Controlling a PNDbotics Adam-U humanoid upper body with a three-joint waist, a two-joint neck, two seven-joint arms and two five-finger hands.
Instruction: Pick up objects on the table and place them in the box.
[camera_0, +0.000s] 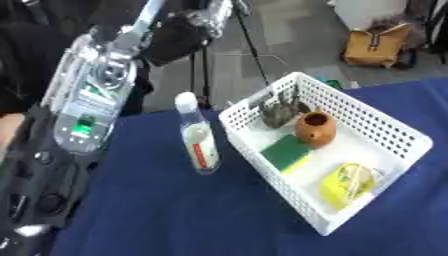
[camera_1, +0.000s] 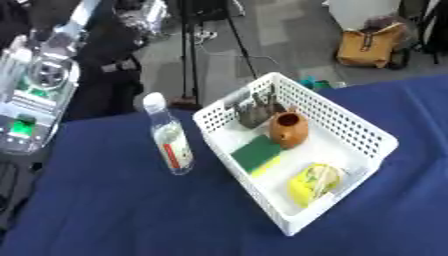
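Where cloth lies bare — bottle (camera_0: 199, 137) beside basket (camera_0: 398, 131).

The left arm (camera_0: 83, 107) has a silvery, translucent-looking casing with green lights or markings showing through; lower down it turns black, with round dark fittings, though blur hides finer detail.

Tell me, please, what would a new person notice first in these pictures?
The eye goes first to the white basket on the blue table, right of centre, holding a brown pot, a green sponge, a yellow packet and a dark object in its far corner. Just left of it a clear bottle with a white cap stands upright, alone on the cloth. The robot's left arm fills the left edge; its hand is visible at the top.
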